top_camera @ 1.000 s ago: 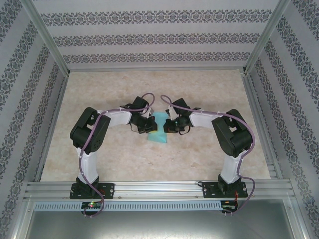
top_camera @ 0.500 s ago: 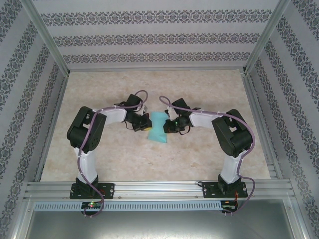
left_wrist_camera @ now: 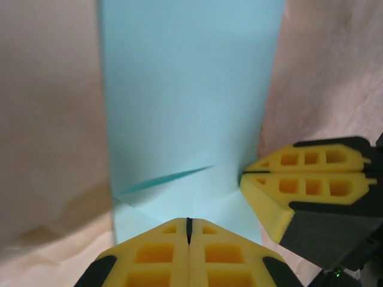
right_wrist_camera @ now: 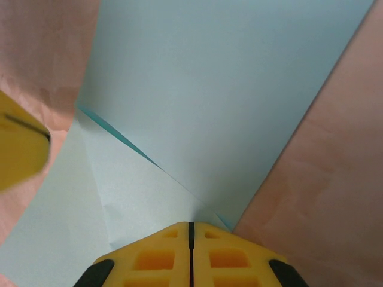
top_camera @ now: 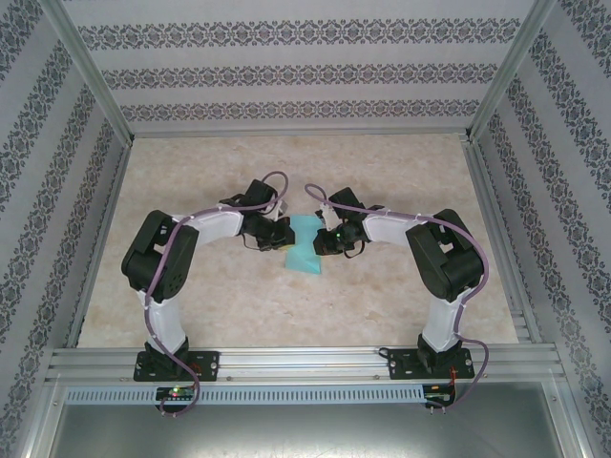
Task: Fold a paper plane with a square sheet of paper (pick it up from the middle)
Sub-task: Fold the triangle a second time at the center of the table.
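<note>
The turquoise sheet of paper (top_camera: 305,245) lies on the table between both grippers, folded into a long band (left_wrist_camera: 191,89) with a diagonal flap (right_wrist_camera: 137,191) at one end. My left gripper (top_camera: 284,239) is shut, its yellow tips (left_wrist_camera: 189,222) just above the paper's left edge. My right gripper (top_camera: 323,242) is shut too, with its tips (right_wrist_camera: 191,226) on the flap at the paper's right edge. The left wrist view shows the right gripper's fingers (left_wrist_camera: 311,179) touching the band's far side. Nothing is pinched between either pair of jaws.
The beige marbled tabletop (top_camera: 382,172) stretches out behind and beside the paper. Patterned walls and aluminium posts (top_camera: 496,76) enclose the table on three sides. A metal rail (top_camera: 305,361) carries both arm bases at the near edge.
The left arm's elbow has swung out to the left and its gripper has drawn back slightly off the paper, uncovering more of it. The right arm has hardly moved.
</note>
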You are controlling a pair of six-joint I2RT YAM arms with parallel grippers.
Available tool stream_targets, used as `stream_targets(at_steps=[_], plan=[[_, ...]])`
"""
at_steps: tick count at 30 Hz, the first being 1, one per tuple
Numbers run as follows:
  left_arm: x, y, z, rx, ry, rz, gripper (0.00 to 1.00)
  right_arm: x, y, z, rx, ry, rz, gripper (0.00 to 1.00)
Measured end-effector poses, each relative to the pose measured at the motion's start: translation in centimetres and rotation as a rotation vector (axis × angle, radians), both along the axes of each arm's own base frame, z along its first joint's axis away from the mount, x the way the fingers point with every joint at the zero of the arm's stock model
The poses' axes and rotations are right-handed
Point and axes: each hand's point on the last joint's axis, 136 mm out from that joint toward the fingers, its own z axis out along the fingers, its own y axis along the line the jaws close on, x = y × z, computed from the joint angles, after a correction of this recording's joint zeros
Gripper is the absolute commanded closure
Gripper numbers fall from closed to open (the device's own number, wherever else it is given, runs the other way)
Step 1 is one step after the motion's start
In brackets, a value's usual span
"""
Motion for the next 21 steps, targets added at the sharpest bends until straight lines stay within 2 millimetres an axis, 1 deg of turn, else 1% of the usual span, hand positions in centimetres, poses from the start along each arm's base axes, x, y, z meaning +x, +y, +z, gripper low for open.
stream_targets(at_steps=[5, 9, 11, 16, 19, 21], plan=[[-0.4, -1.3, -1.0, 0.010, 0.013, -0.035, 1.00, -0.1, 0.2, 0.2, 0.015, 0.005, 0.002, 0.91], [-0.6, -1.2, -2.2, 0.028, 0.034, -0.044, 1.00, -0.3, 0.5, 0.5, 0.037, 0.023, -0.004, 0.90], [-0.6, -1.3, -2.2, 0.031, 0.036, -0.049, 1.00, -0.4, 0.7, 1.2, 0.059, 0.026, -0.005, 0.90], [-0.6, -1.3, -2.3, 0.039, 0.035, -0.051, 1.00, -0.6, 1.6, 4.1, 0.112, -0.007, -0.011, 0.88], [-0.6, -1.2, -2.3, 0.041, 0.033, -0.050, 1.00, -1.7, 2.0, 5.2, 0.120, -0.015, -0.014, 0.88], [-0.6, -1.2, -2.3, 0.042, 0.034, -0.050, 1.00, -2.8, 2.3, 5.3, 0.111, -0.009, -0.013, 0.88]])
